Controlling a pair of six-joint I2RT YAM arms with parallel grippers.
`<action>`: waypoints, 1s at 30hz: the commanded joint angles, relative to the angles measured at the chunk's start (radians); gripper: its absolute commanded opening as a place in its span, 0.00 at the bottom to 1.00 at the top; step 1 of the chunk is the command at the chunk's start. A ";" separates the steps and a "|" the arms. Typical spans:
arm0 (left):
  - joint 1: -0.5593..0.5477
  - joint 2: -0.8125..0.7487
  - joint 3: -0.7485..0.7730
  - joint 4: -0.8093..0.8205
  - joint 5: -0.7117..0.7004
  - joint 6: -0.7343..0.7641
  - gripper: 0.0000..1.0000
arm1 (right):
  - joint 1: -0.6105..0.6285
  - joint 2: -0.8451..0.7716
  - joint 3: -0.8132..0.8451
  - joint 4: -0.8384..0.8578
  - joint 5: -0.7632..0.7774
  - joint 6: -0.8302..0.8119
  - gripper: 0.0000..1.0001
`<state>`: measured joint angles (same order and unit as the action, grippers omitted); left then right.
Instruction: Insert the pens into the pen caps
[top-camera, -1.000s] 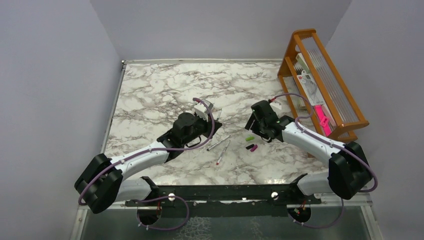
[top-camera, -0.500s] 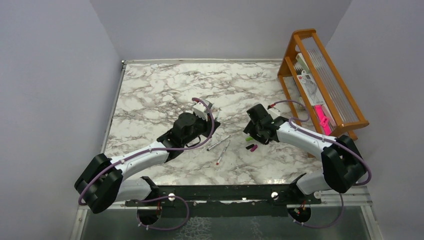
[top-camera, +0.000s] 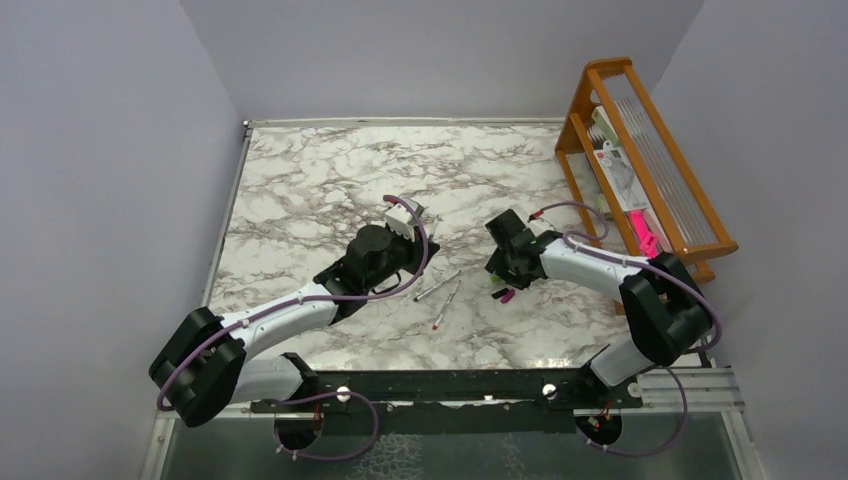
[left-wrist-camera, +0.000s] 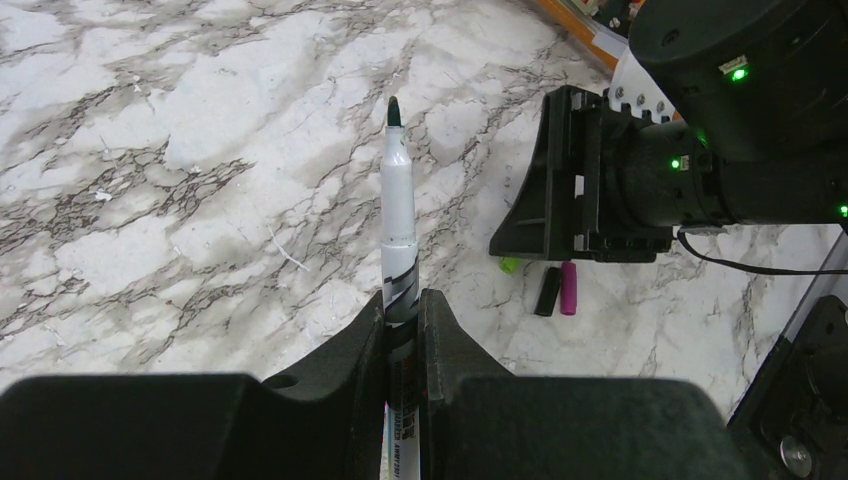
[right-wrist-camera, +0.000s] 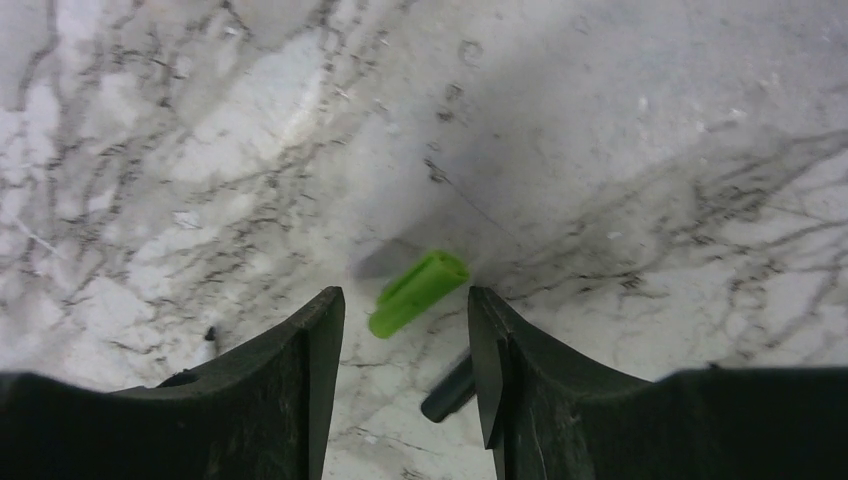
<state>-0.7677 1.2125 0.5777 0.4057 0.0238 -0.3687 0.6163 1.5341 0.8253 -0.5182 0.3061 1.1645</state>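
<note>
My left gripper (left-wrist-camera: 402, 305) is shut on a silvery-grey pen (left-wrist-camera: 398, 200) whose dark green tip points away from me; the gripper also shows in the top view (top-camera: 405, 228). Two more pens (top-camera: 437, 285) (top-camera: 446, 304) lie on the marble between the arms. My right gripper (right-wrist-camera: 405, 310) is open and low over the table, with the green cap (right-wrist-camera: 418, 292) lying flat between its fingertips. The black cap (right-wrist-camera: 450, 390) lies just beside its right finger. In the left wrist view the green cap (left-wrist-camera: 511, 265), black cap (left-wrist-camera: 548, 291) and magenta cap (left-wrist-camera: 568, 287) lie under the right gripper (left-wrist-camera: 580, 200).
A wooden rack (top-camera: 640, 160) stands at the back right of the marble table (top-camera: 320, 180), with a flat pink tool (top-camera: 645, 240) on its lower shelf. Grey walls close the left and back sides.
My right gripper has come down over the green cap, which now lies between its open fingers. The left gripper and its pen have stayed put.
</note>
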 joint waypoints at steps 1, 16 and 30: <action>0.004 -0.019 0.009 -0.004 -0.024 -0.003 0.00 | 0.008 0.052 0.039 -0.006 -0.006 -0.008 0.49; 0.004 -0.023 -0.001 -0.011 -0.038 0.001 0.00 | 0.007 0.116 0.078 -0.037 -0.014 -0.044 0.03; 0.004 0.033 0.019 0.105 0.247 -0.173 0.00 | 0.008 -0.324 -0.100 0.390 -0.145 -0.383 0.01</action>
<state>-0.7670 1.2156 0.5777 0.3969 0.1028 -0.4259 0.6163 1.3632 0.7467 -0.3508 0.2150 0.9417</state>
